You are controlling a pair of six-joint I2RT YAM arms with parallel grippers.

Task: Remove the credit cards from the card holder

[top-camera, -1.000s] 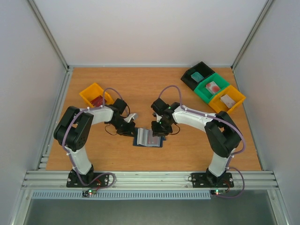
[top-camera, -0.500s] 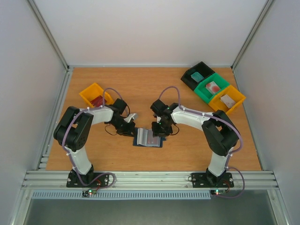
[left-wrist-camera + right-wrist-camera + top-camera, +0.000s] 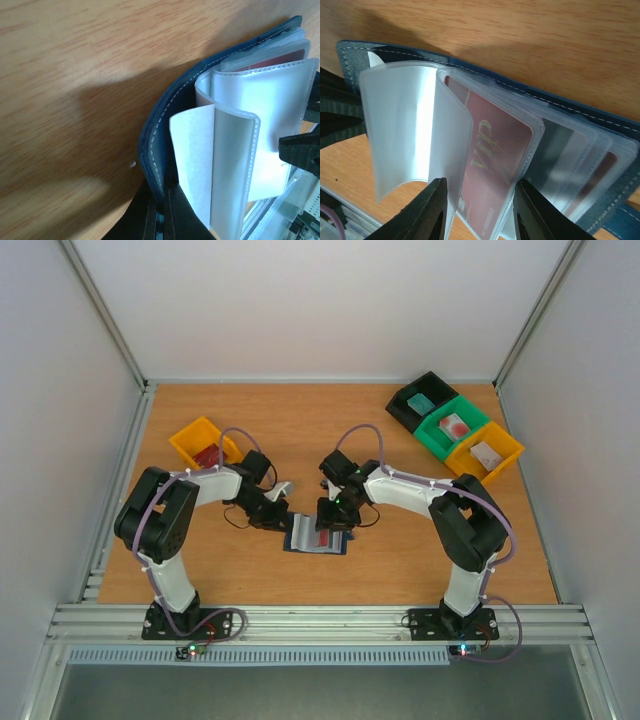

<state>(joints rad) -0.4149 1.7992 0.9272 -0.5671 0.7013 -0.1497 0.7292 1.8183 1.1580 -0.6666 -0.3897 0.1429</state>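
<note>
Between the arms on the table (image 3: pixel 420 560), the open card holder (image 3: pixel 316 538) is clamped at its cover by the left end effector (image 3: pixel 162 218), while a red credit card (image 3: pixel 490 145), pointing lengthwise away, is straddled by the parted right end effector (image 3: pixel 480 215).

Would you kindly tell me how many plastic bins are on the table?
4. One yellow bin sits at the far left; a black bin, a green bin and a second yellow bin stand in a row at the far right. None seems hidden.

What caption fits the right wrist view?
Right tool, open, straddles the red VIP card sleeved inside the navy card holder.
</note>
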